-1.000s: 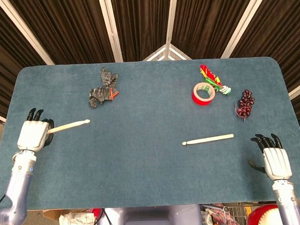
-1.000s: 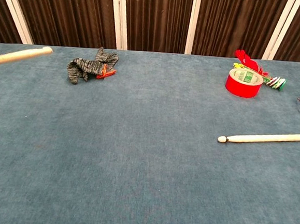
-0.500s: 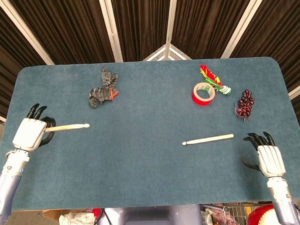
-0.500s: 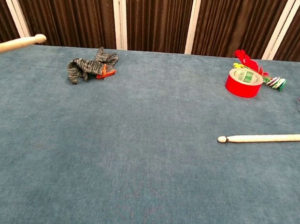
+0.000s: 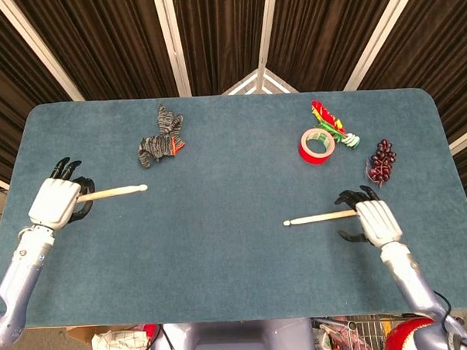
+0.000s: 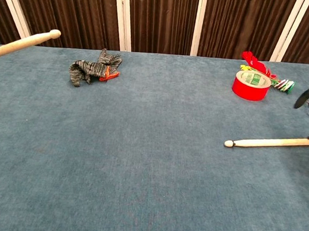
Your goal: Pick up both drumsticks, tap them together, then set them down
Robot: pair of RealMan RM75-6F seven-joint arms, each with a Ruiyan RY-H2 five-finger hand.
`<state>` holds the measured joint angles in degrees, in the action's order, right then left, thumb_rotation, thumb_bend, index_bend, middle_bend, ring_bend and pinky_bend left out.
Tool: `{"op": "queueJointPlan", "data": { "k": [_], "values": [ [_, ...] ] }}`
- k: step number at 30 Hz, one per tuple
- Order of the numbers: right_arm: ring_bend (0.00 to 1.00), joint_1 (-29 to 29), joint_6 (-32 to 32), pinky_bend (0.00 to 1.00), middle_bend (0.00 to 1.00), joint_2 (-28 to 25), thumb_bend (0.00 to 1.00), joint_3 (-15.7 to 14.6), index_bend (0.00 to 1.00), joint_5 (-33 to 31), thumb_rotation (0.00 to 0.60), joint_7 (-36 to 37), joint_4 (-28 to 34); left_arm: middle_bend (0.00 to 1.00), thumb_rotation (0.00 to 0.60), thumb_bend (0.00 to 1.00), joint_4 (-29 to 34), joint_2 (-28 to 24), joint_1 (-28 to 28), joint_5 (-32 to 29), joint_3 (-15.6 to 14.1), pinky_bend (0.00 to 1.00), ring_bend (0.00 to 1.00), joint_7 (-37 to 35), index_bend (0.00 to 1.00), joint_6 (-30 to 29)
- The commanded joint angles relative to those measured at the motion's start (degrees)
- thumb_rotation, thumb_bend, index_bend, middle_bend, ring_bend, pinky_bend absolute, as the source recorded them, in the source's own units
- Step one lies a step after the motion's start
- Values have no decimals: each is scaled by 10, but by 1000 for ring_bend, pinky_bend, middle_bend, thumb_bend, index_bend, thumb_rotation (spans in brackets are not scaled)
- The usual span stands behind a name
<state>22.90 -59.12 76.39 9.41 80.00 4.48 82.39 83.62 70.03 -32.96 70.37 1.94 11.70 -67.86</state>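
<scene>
Under the right hand [image 5: 373,219], drumstick [image 5: 321,217] butt hidden

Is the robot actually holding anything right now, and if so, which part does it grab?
Its left hand grips one drumstick by the butt end. The right hand is at the handle of the other drumstick, which lies on the table, not yet clearly gripped.

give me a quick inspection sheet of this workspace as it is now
surface: blue felt table, flat.
job's things: one drumstick held off the table by the left hand; second drumstick lying on the table.
clutter: striped glove, red tape roll, coloured feather shuttlecock, grapes.
hands: left hand grips its stick; right hand over the butt end of the second drumstick, fingers spread, grip not confirmed.
cables: black ones by the right arm and below the table's near edge.
surroundings: dark curtains with white struts.
</scene>
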Motion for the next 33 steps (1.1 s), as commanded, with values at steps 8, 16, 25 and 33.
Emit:
{"op": "queueJointPlan", "data": {
  "k": [8,16,25,33],
  "values": [
    [289,76,96,95,329,32,235,17,382,-77,600,-95,-39,548,600,544,-3,-5,0,-8,22,62,112,-3,561,11],
    [314,83,99,95,344,49,236,8,387,-87,600,-107,-81,550,600,544,-1,-14,6,5,28,62,113,-14,565,6],
    [360,83,90,95,416,62,235,-8,455,-72,600,-99,-113,549,600,544,11,-28,15,7,36,62,113,-9,565,1],
    [373,80,79,95,430,77,235,-16,462,-66,600,-91,-127,550,600,544,18,-37,20,6,41,62,113,-4,565,2]
  ]
}}
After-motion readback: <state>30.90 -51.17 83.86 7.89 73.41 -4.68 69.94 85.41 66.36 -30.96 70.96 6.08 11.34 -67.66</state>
